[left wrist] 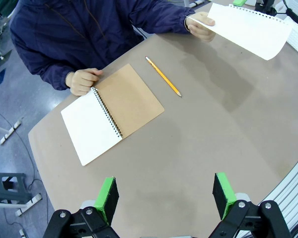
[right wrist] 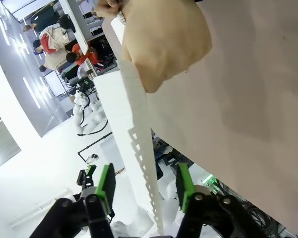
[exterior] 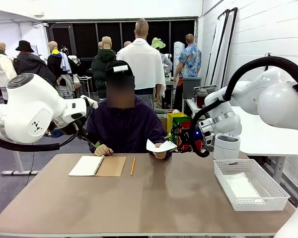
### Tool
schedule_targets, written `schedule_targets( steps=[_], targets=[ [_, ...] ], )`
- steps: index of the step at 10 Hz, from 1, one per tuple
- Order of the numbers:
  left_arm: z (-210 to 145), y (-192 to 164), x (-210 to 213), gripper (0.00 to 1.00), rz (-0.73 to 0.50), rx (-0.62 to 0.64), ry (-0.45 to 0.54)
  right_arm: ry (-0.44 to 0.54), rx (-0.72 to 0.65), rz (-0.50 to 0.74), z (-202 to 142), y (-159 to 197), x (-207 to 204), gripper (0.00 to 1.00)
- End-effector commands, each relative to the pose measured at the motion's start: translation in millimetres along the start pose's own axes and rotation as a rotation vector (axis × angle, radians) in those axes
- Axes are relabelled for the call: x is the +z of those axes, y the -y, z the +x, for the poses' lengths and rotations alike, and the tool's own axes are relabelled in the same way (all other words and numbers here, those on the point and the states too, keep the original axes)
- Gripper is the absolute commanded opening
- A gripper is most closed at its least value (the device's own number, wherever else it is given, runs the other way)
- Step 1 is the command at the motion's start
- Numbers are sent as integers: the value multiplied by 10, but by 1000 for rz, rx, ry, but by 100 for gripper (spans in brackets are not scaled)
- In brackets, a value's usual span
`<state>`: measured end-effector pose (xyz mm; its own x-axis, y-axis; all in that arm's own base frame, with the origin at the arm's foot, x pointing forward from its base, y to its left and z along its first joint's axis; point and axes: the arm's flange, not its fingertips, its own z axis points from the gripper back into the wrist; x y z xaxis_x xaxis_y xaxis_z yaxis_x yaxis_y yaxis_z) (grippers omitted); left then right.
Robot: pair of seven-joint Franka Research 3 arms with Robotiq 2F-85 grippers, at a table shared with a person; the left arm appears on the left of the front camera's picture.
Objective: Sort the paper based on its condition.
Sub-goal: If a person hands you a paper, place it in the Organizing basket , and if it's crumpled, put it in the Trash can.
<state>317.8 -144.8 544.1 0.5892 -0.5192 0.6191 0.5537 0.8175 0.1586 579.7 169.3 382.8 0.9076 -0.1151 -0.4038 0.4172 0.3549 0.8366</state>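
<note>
While the person's hand [exterior: 160,154] holds it up over the far side of the tabletop [exterior: 154,208], 1 paper [exterior: 160,146] looks white, flat, w/ a ragged holey edge. 1 basket [exterior: 249,184], 1 notebook [exterior: 97,165], 1 pencil [exterior: 132,166]. Left end effector [left wrist: 164,196] fingers wide apart; right end effector [right wrist: 145,187] fingers apart around the paper's edge.

Brown matte table [exterior: 154,198], rounded corners, seen in front view and left wrist view. Lying on it at the far left: open spiral-bound notebook [exterior: 97,166] with a blank white page and brown cardboard cover folded flat, the person's hand [exterior: 103,150] resting at its far edge. Just beside the notebook, right of it: yellow pencil [exterior: 132,166], apart from the cover. At the table's right side: white lattice plastic basket [exterior: 249,184], rectangular, holding a flat white sheet [exterior: 241,187]. Middle and near parts of the tabletop bare.
</note>
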Motion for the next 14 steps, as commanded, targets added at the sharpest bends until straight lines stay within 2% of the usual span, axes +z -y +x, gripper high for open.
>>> schedule_targets(
  steps=[1,2,3,8,11,13,14],
  targets=[
    [-9,-10,-3,100,-7,-6,-1,-12,-21,36,60,-37,-29,22],
    [-9,-10,-3,100,-7,-6,-1,-19,-23,38,57,-40,-39,16],
    [-9,-10,-3,100,-7,-6,-1,-22,-37,36,72,-37,-56,0],
    [-9,-10,-3,100,-7,-6,-1,-91,-28,47,37,-56,-52,0],
    [-9,-10,-3,100,-7,-6,-1,-88,10,21,-36,-127,-9,0],
    [-9,-10,-3,100,-7,-6,-1,-54,170,-52,-217,-238,207,0],
    [-9,-10,-3,100,-7,-6,-1,-16,285,-142,-357,-289,358,0]
  ],
)
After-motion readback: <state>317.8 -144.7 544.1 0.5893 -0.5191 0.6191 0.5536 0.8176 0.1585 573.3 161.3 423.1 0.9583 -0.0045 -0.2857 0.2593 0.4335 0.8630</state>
